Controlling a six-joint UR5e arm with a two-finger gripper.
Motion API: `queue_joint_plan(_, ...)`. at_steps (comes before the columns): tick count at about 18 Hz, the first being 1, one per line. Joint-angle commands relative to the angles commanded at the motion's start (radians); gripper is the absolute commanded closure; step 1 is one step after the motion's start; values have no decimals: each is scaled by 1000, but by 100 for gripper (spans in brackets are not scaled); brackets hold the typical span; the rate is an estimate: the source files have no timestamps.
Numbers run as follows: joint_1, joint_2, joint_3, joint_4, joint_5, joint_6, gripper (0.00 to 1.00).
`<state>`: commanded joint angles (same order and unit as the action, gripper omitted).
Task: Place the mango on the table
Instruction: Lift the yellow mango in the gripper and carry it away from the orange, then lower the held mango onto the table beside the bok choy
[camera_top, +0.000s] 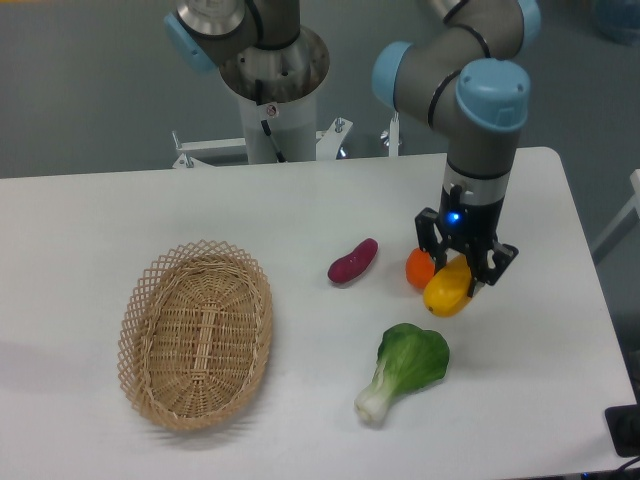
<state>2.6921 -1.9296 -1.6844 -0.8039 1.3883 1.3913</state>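
The mango, smooth and yellow-orange, sits between the fingers of my gripper at the right middle of the white table. The gripper points down at a slight tilt and is shut on the mango, with a dark finger on each side of it. The mango is well above the tabletop. A round orange fruit lies on the table, lower than the mango.
A purple sweet potato lies left of the gripper. A green bok choy lies in front of it. An oval wicker basket stands at the front left. The table's right edge is close to the arm.
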Motion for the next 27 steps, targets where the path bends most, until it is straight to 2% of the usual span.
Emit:
queue_joint_plan(6,5,-121,83,41,0,44,70)
queue_joint_plan(9,6,-152,86,71,2,93,70)
queue_joint_plan(11,11,-172,86,71,2,139,69)
queue_joint_plan(23,31,-195,37,72,5,336,66)
queue_joint_plan(27,37,-195,31,74,5,336,48)
